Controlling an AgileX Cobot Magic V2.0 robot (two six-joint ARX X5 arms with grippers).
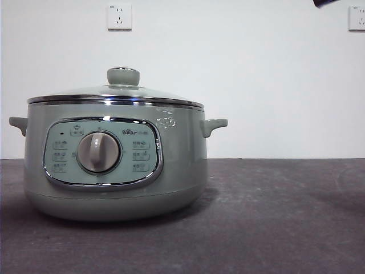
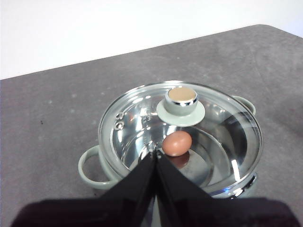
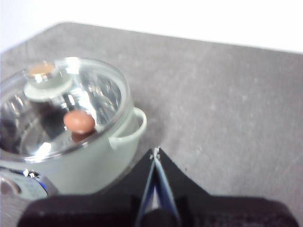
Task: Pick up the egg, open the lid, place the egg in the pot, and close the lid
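Bare test bench – grey tabletop (image 1: 274, 228), plain white wall (image 1: 239, 57), two sockets (image 1: 119, 16)

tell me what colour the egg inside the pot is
Reddish-brown; the egg shows best in the left wrist view, through the glass lid.

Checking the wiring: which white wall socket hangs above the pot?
The white wall socket above the sage-green pot; the other socket hangs far aside.

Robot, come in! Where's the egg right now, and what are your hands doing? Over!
Left end effector shut, empty, facing the pot. Right end effector shut, empty, beside it. Egg inside pot, lid on. Nothing in the way.
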